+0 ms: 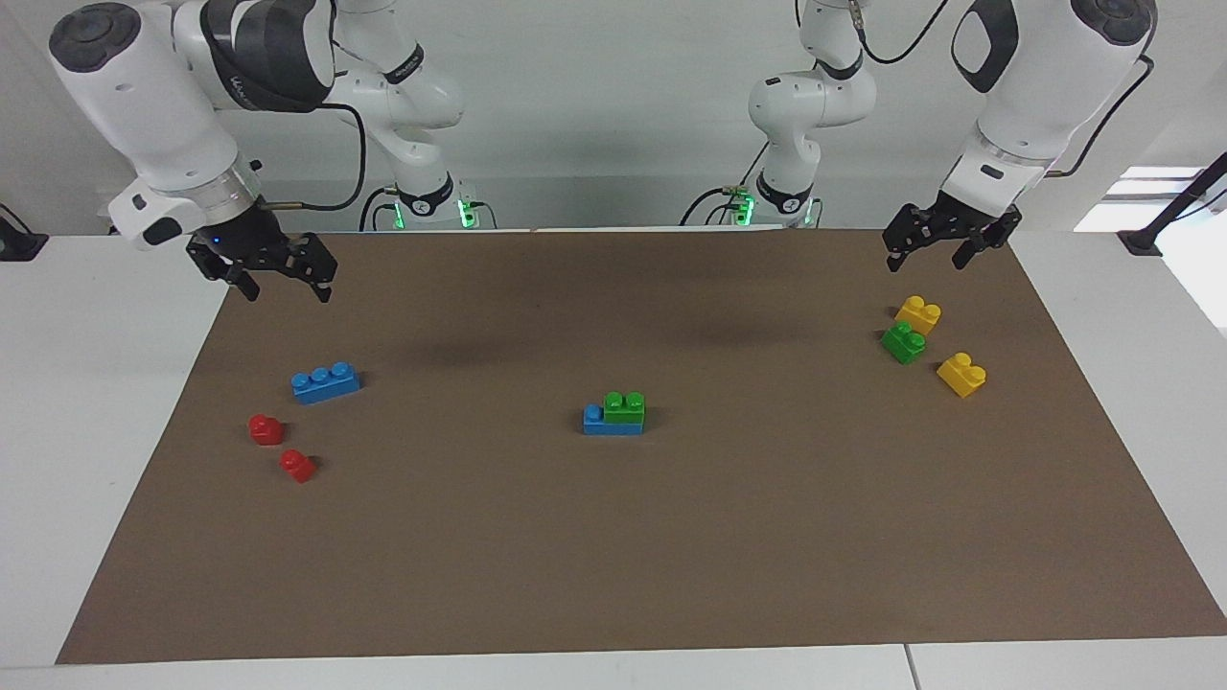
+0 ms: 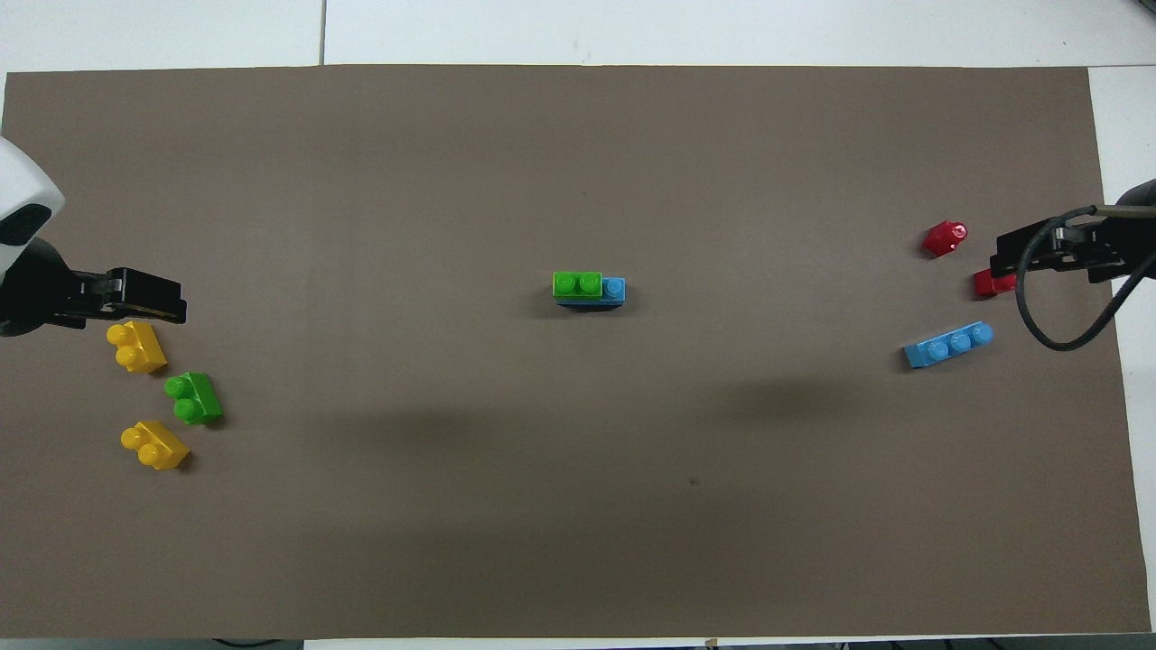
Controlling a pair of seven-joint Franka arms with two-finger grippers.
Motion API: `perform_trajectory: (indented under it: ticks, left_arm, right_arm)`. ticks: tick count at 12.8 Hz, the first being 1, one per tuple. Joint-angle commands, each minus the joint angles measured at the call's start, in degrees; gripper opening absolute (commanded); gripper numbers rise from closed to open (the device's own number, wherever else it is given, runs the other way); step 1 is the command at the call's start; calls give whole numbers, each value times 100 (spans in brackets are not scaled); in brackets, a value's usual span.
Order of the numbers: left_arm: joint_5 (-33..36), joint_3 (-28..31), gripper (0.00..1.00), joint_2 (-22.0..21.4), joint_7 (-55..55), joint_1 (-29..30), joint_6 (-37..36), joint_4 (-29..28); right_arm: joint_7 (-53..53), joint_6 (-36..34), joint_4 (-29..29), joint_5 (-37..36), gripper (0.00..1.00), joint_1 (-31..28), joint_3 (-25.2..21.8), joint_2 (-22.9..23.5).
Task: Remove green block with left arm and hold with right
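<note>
Green block (image 1: 625, 406): small bright green plastic two-stud brick, seated on a blue plastic three-stud brick (image 1: 612, 424) at mid surface (image 1: 613, 556), one blue stud left uncovered.

Left claw (image 1: 947, 251): raised over the surface's edge at the left arm's end, fingers spread, holding nothing.

Right claw (image 1: 283, 280): raised over the edge at the right arm's end, fingers spread, holding nothing.

Loose stock: second green brick (image 1: 903, 342) between two yellow two-stud bricks (image 1: 918, 313) (image 1: 961, 374) under the left claw; loose blue three-stud brick (image 1: 326, 381) and two small red pieces (image 1: 266, 428) (image 1: 298, 466) at the right arm's end.
</note>
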Motion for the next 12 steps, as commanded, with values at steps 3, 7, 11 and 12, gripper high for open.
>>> perform_trajectory:
  ticks: [3,7,11,12]
  left_arm:
    - [63,-20,100,74,42,6,-143,174]
    - [63,-20,100,74,16,6,-125,166]
    - [45,-20,100,31,-55,24,77,43]
    - [45,-29,100,4,-54,15,94,-44]
  right_arm:
    - [-163,-37,-71,-4,100,-132,67,-36]
    - [-163,-55,-62,-4,100,-149,67,-36]
    - [-172,-20,-53,-4,100,-158,67,-36]
    - [-163,-11,-53,-4,100,-149,67,-36]
